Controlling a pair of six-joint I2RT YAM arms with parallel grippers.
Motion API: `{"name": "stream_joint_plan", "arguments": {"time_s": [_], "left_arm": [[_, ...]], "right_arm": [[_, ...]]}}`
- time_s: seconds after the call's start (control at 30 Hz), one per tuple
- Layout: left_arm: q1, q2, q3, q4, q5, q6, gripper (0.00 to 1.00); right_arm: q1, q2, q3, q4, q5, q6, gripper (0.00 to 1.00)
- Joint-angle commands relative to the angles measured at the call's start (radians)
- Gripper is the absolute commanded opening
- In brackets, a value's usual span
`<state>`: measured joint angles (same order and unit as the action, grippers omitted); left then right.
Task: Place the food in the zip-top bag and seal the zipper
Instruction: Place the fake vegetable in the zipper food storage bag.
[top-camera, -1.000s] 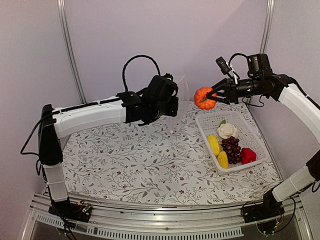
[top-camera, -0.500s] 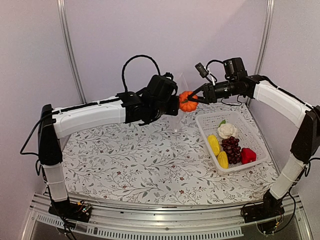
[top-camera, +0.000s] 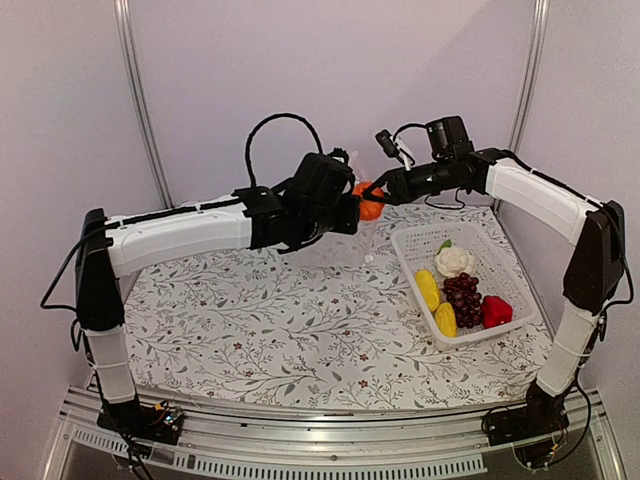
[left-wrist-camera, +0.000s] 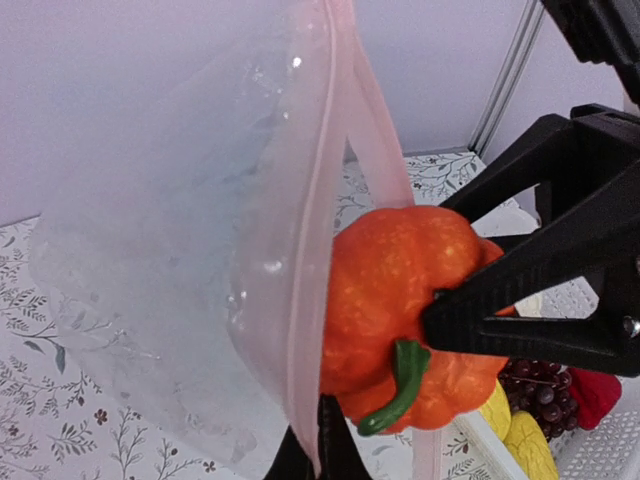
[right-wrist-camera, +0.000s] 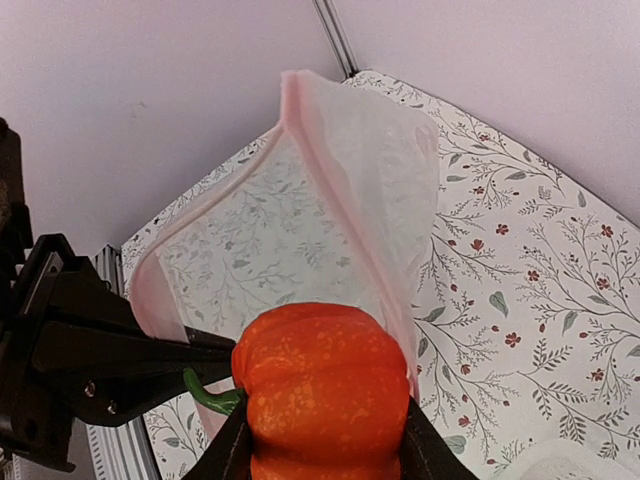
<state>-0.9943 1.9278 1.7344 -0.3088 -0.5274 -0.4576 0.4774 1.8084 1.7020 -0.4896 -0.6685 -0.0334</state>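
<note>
My right gripper (top-camera: 372, 193) clamps the orange piece (top-camera: 369, 208), upper centre, at the mouth of the zip-top bag (left-wrist-camera: 150, 230), my left gripper (left-wrist-camera: 315, 452) pinched tight on its zipper (left-wrist-camera: 308, 330), basket (top-camera: 490, 336) lower right.

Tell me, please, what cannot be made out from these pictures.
- Left wrist view: the bottom edge cuts off the left gripper pinching the zipper; the right gripper hides most of the basket.
- Right wrist view: the orange piece runs off the bottom edge and blocks part of the zip-top bag.
- Top view: both wrists hide the bag's mouth; the clear bag is too faint to outline.
</note>
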Motion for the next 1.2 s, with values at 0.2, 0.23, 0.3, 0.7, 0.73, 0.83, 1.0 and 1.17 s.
{"name": "stream_joint_plan", "arguments": {"time_s": [0.2, 0.23, 0.3, 0.7, 0.73, 0.83, 1.0, 1.17], "left_arm": [[0.006, -0.029, -0.005, 0.024, 0.023, -0.007, 0.00], [0.007, -0.030, -0.006, 0.024, 0.025, -0.010, 0.00], [0.007, -0.029, -0.006, 0.023, 0.025, -0.012, 0.00], [0.016, -0.034, -0.009, -0.002, -0.009, -0.014, 0.00], [0.018, -0.034, -0.008, -0.007, -0.012, -0.014, 0.00], [0.027, -0.037, -0.008, -0.021, -0.019, -0.011, 0.00], [0.050, -0.056, -0.011, -0.047, -0.044, 0.013, 0.00], [0.091, -0.086, -0.008, -0.097, -0.063, 0.053, 0.00]], "right_arm": [[0.105, 0.070, 0.090, -0.066, 0.257, 0.005, 0.23], [0.114, 0.074, 0.094, -0.070, 0.284, 0.000, 0.23], [0.125, 0.083, 0.105, -0.082, 0.277, -0.010, 0.28], [0.110, -0.014, 0.118, -0.127, 0.145, -0.032, 0.78], [0.106, -0.033, 0.117, -0.134, 0.145, -0.040, 0.78], [0.082, -0.090, 0.110, -0.152, 0.154, -0.060, 0.78], [0.001, -0.164, 0.071, -0.185, 0.120, -0.099, 0.77], [-0.078, -0.241, -0.027, -0.186, 0.147, -0.148, 0.76]]}}
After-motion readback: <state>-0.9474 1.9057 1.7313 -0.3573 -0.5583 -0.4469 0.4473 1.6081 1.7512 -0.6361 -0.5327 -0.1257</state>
